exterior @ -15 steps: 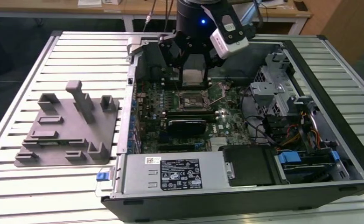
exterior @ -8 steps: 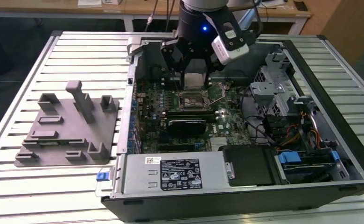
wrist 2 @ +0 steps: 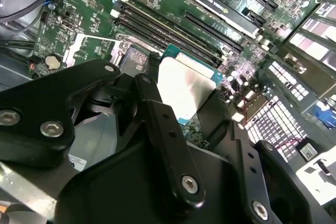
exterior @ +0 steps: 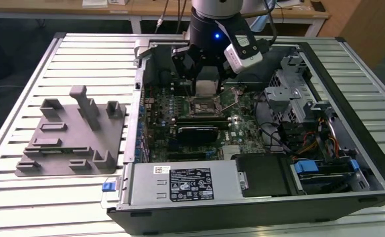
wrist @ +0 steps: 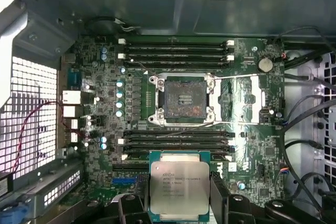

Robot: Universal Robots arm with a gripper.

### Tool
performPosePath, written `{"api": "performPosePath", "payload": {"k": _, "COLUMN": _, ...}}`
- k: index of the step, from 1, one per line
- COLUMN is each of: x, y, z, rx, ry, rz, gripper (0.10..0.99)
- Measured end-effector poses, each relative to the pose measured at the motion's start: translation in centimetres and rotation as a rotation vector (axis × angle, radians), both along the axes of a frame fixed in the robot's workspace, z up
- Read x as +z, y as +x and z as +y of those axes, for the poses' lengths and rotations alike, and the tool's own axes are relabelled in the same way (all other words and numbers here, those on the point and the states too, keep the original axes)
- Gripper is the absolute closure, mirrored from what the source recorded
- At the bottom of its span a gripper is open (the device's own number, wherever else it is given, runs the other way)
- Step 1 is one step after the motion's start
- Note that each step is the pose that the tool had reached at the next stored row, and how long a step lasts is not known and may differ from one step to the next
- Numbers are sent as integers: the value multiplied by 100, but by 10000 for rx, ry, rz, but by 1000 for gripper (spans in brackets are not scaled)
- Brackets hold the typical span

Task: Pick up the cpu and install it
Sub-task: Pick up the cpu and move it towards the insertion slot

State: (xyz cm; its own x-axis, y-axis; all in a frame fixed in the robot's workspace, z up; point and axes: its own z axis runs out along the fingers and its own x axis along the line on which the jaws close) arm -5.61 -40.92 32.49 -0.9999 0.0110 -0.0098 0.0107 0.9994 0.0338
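Observation:
The cpu, a flat square chip with a shiny silver top and a thin pale edge, is held level between my black fingers. My gripper is shut on it. In the exterior view the gripper hangs inside the open computer case, with the cpu just above the motherboard. The black socket with its metal frame lies bare, a short way off from the chip in the first wrist view. The second wrist view shows the cpu clamped between the fingers over the green board.
A grey plastic fixture block lies on the slatted table at the exterior view's left. Inside the case are memory slots, a power supply, a drive cage and loose cables. The case walls ring the board.

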Motion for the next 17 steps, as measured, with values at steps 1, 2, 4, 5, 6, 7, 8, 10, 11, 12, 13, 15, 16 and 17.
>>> {"api": "performPosePath", "payload": {"k": 1, "x": -10, "y": 0, "z": 4, "rx": -1, "ry": 0, "rz": -1, "gripper": 545}}
{"api": "performPosePath", "payload": {"k": 2, "x": -21, "y": 0, "z": 9, "rx": -2, "ry": 1, "rz": -1, "gripper": 545}}
{"api": "performPosePath", "payload": {"k": 4, "x": -40, "y": 1, "z": 16, "rx": 0, "ry": 1, "rz": -1, "gripper": 545}}
{"api": "performPosePath", "payload": {"k": 5, "x": -50, "y": 1, "z": 19, "rx": -1, "ry": -1, "rz": 0, "gripper": 545}}
{"api": "performPosePath", "payload": {"k": 6, "x": -61, "y": 1, "z": 23, "rx": -1, "ry": 0, "rz": 0, "gripper": 545}}
{"api": "performPosePath", "payload": {"k": 7, "x": -71, "y": 1, "z": 26, "rx": -1, "ry": -1, "rz": 0, "gripper": 545}}
{"api": "performPosePath", "payload": {"k": 8, "x": -81, "y": 1, "z": 29, "rx": 0, "ry": 0, "rz": -1, "gripper": 545}}
{"api": "performPosePath", "payload": {"k": 10, "x": -100, "y": 1, "z": 38, "rx": -2, "ry": 0, "rz": 0, "gripper": 545}}
{"api": "performPosePath", "payload": {"k": 11, "x": -108, "y": 1, "z": 44, "rx": -2, "ry": -1, "rz": 0, "gripper": 545}}
{"api": "performPosePath", "payload": {"k": 12, "x": -116, "y": 1, "z": 51, "rx": -1, "ry": 0, "rz": 0, "gripper": 545}}
{"api": "performPosePath", "payload": {"k": 13, "x": -125, "y": 2, "z": 58, "rx": -2, "ry": 1, "rz": 0, "gripper": 545}}
{"api": "performPosePath", "payload": {"k": 15, "x": -143, "y": 3, "z": 74, "rx": -1, "ry": 0, "rz": 0, "gripper": 545}}
{"api": "performPosePath", "payload": {"k": 16, "x": -151, "y": 4, "z": 82, "rx": -1, "ry": 0, "rz": 0, "gripper": 545}}
{"api": "performPosePath", "payload": {"k": 17, "x": -158, "y": 5, "z": 92, "rx": -1, "ry": 0, "rz": -1, "gripper": 545}}
